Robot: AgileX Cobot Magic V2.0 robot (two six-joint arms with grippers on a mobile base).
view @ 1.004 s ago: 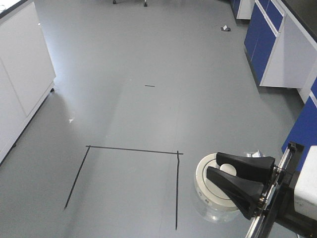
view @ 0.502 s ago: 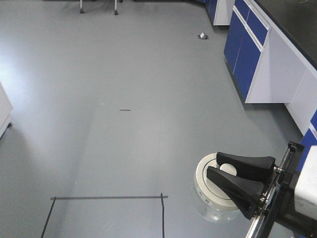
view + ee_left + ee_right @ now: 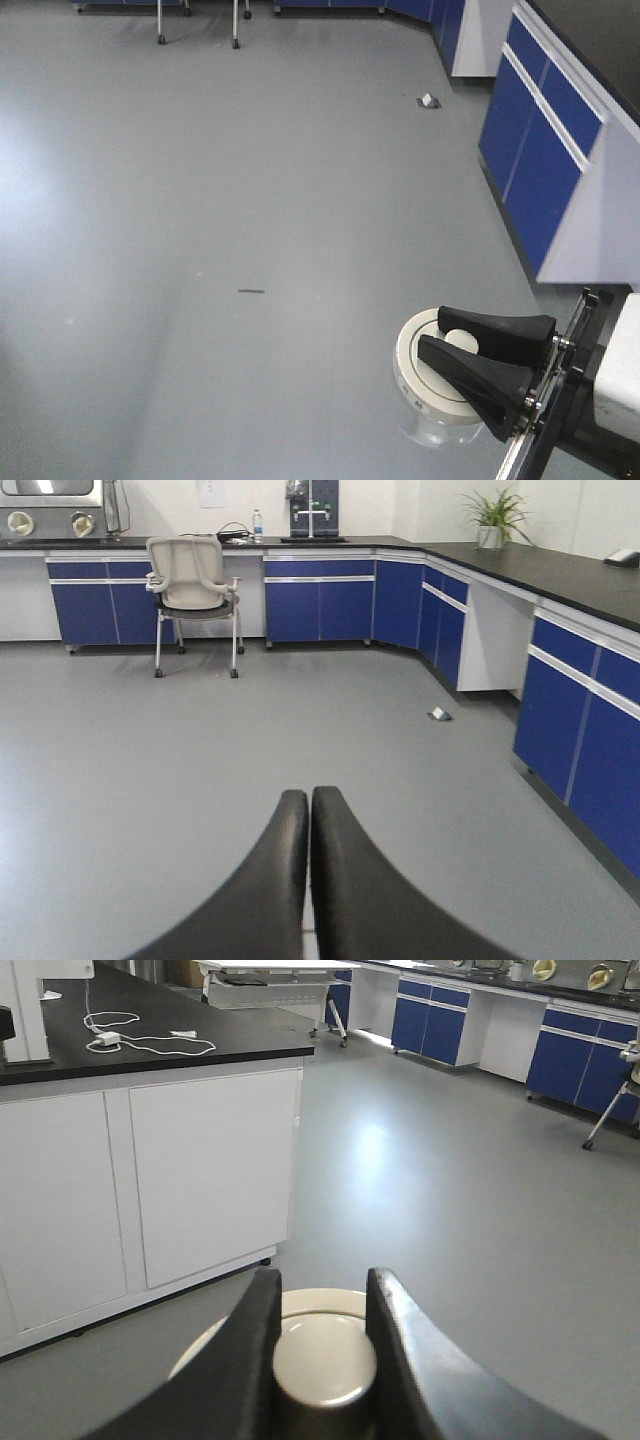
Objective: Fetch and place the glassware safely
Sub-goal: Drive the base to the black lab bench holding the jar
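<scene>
The glass jar (image 3: 428, 395) is small, squat and clear with a round cream-white lid (image 3: 417, 368). My right gripper (image 3: 433, 332) is shut on the lid's central knob (image 3: 322, 1360) and holds the jar above the grey floor at the lower right of the front view. In the right wrist view the gripper (image 3: 320, 1285) has one black finger on each side of the knob, and the lid's rim (image 3: 318, 1301) shows beyond. My left gripper (image 3: 307, 798) is shut and empty, its fingertips pressed together over the floor. It does not show in the front view.
Blue cabinets (image 3: 540, 140) under a black counter line the right side. A small grey scrap (image 3: 429, 101) lies on the floor beside them. A wheeled chair (image 3: 193, 590) stands by the far cabinets. A white cabinet (image 3: 150, 1190) with a black top stands on the right wrist view's left.
The base has rolled forward: the black tape outline on the floor has slid out of the front view and the blue cabinets have come nearer. The jar stays held the same way.
</scene>
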